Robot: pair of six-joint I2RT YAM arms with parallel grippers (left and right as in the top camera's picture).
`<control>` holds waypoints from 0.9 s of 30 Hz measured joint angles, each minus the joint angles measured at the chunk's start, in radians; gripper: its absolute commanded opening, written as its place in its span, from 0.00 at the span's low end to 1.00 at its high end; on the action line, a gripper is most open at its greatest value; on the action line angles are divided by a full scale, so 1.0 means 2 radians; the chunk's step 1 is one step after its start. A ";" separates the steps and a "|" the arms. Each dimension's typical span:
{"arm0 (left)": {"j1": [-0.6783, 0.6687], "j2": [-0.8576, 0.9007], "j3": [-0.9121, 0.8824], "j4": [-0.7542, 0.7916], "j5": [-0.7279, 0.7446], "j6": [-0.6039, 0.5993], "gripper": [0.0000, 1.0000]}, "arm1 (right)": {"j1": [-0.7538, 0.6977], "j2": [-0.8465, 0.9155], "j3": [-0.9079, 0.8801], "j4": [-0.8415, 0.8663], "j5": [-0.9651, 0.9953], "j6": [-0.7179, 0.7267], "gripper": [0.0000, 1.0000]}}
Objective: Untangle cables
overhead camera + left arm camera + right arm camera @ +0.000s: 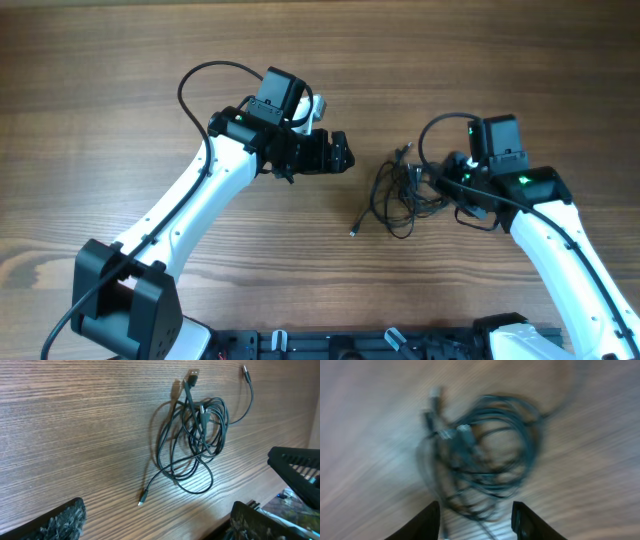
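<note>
The cables [400, 192] lie in a tangled dark bundle on the table between my two arms, with one loose plug tip [354, 233] trailing toward the front. In the left wrist view the cables [195, 435] lie ahead, well beyond my left gripper [155, 525], which is wide open and empty; overhead, the left gripper [340, 152] sits left of the bundle. The right wrist view is blurred. In it my right gripper [476, 522] hangs open over the near edge of the cables [480, 455], a thin strand running between its fingers [422, 525], untouched by them. Overhead, the right gripper [447, 188] is at the bundle's right side.
The wooden table [120, 90] stretches bare to the left and back. The right arm's dark gripper body [300, 467] shows at the right of the left wrist view. A black rail [400, 345] runs along the front edge between the arm bases.
</note>
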 measured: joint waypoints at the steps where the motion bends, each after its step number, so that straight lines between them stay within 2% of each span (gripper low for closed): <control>1: -0.001 0.000 0.000 0.000 0.002 0.000 0.94 | 0.000 0.000 0.000 -0.008 0.012 0.003 0.49; 7: -0.034 0.000 0.000 0.002 0.017 0.014 0.94 | -0.001 0.000 0.000 -0.014 0.045 0.020 0.50; 11: -0.087 0.000 0.000 0.007 -0.003 0.046 1.00 | -0.017 0.000 0.000 -0.011 0.043 0.028 0.50; 20: -0.184 0.037 0.000 0.033 -0.075 0.080 0.95 | -0.152 0.016 0.000 -0.041 -0.027 -0.059 0.51; 27: -0.230 0.086 0.000 0.056 -0.130 0.095 0.92 | -0.177 0.027 0.000 -0.044 -0.050 -0.104 0.52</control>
